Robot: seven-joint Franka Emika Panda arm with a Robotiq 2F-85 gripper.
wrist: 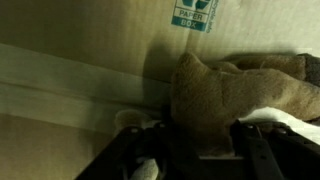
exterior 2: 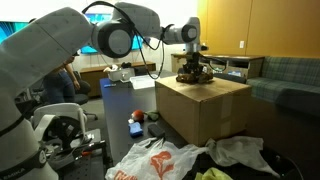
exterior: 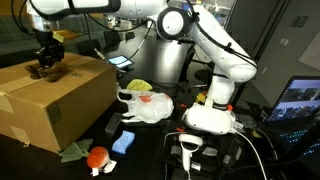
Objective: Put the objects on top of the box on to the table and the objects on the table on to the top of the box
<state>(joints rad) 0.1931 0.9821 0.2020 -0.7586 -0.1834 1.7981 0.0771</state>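
Observation:
The brown cardboard box [exterior: 62, 100] [exterior 2: 205, 112] stands on the black table [exterior: 152, 138]. A brown plush toy [wrist: 215, 85] with a white patch lies on the box top [wrist: 80, 40] beside a tape strip. My gripper [wrist: 200, 137] [exterior: 45, 60] [exterior 2: 193, 68] is down on the box top, a finger pressed against either side of the toy. On the table lie a red and white object [exterior: 97, 157], a blue object [exterior: 122, 142] and a green cloth [exterior: 72, 150].
A crumpled white plastic bag [exterior: 150, 105] [exterior 2: 150, 160] sits on the table next to the box, with a yellow-green item [exterior: 138, 87] behind it. The robot base [exterior: 208, 115] stands beyond the bag. Laptop screens [exterior: 300, 100] glow at the far side.

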